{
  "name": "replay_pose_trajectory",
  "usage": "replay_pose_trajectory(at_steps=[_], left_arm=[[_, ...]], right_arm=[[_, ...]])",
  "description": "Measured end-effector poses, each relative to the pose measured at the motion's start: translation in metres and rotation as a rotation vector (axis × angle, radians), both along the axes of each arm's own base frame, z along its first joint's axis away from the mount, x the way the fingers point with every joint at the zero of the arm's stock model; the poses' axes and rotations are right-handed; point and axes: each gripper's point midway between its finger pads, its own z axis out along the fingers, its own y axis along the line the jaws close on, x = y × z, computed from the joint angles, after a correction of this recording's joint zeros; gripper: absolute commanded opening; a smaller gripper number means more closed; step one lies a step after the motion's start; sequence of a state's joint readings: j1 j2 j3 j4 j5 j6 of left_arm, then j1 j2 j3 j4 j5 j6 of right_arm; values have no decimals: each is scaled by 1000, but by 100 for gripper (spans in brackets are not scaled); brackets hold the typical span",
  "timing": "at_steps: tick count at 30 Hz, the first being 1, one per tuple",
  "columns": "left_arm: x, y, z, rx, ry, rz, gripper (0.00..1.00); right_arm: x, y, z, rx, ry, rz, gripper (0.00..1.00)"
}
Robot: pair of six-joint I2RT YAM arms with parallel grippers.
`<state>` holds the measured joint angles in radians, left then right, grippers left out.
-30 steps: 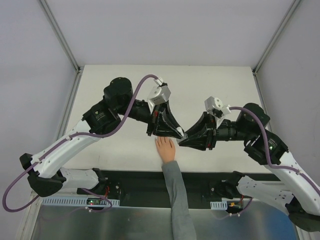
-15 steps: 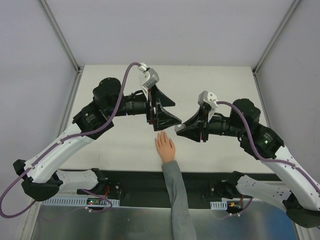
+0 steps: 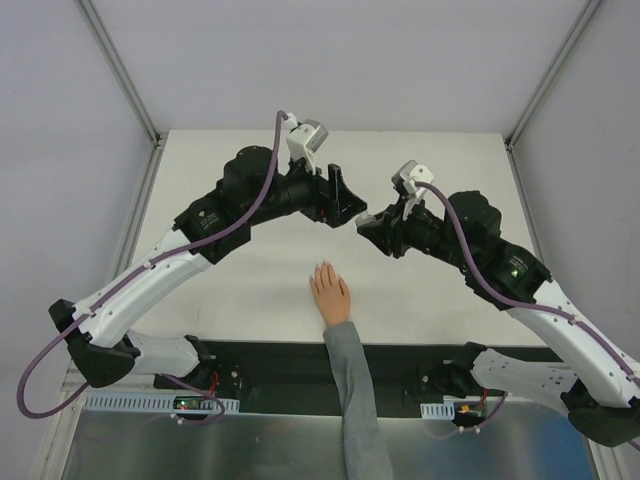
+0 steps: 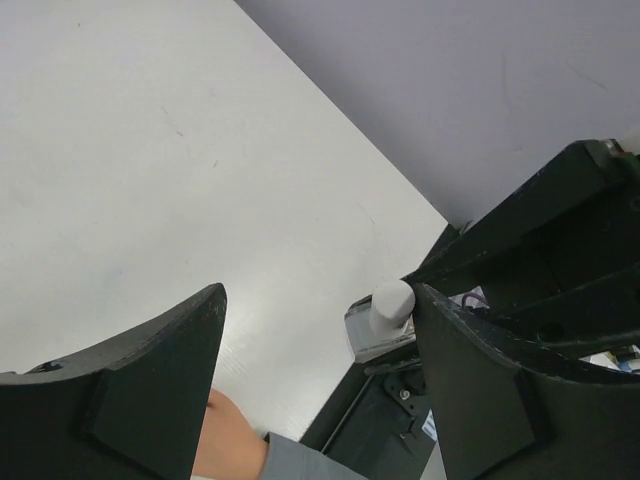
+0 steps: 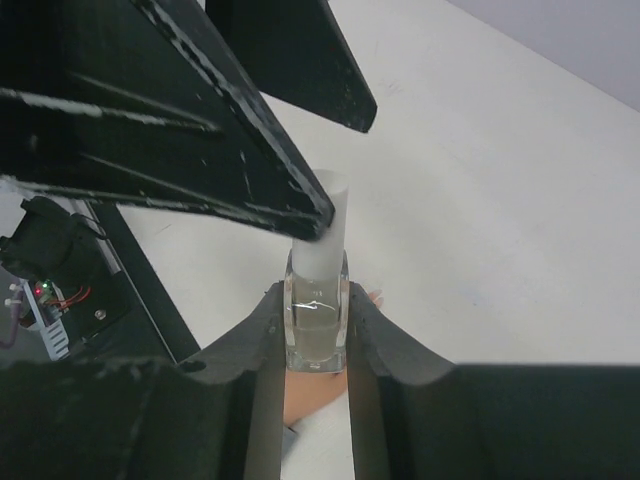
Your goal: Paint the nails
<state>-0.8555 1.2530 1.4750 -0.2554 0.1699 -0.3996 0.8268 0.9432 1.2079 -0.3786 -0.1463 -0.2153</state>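
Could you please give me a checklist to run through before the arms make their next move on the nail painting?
1. Bottle held: ok, right gripper has its jaws shut on the glass body.
2. Left gripper free: ok, jaws open and empty.
3. Cap off: not ok, the white cap sits on the bottle.
4. Left jaws centred on the cap: cannot tell; it shows between them, nearer one side.
5. Hand ready: ok, flat on the table, fingers together.
6. Nails locatable: cannot tell, too small to make out.

A white bench (image 3: 260, 300) carries one pale hand (image 3: 330, 292), fingers together, its grey sleeve (image 3: 340, 340) crossing the near edge.
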Motion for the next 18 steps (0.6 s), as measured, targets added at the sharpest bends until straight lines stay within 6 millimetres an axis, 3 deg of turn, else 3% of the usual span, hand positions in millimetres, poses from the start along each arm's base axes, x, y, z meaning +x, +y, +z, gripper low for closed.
replay_pose_trajectory(at_steps=[4,5,11,14,18], left_arm=[[8,-12,-16,28,52,-1,71],[9,-14,-18,31,59,-3,60],[4,-21,-18,13,85,-35,26],[-1,-25,-14,-11,93,-67,1],[-11,-31,-7,-41,77,-156,0]], right_arm=[[6,-1,-2,-9,0,-32,1],[6,0,-3,-11,0,-31,1],[8,4,-7,-22,5,-42,0],[9,4,-5,-14,7,-53,0],[8,4,-4,-3,13,-53,1]])
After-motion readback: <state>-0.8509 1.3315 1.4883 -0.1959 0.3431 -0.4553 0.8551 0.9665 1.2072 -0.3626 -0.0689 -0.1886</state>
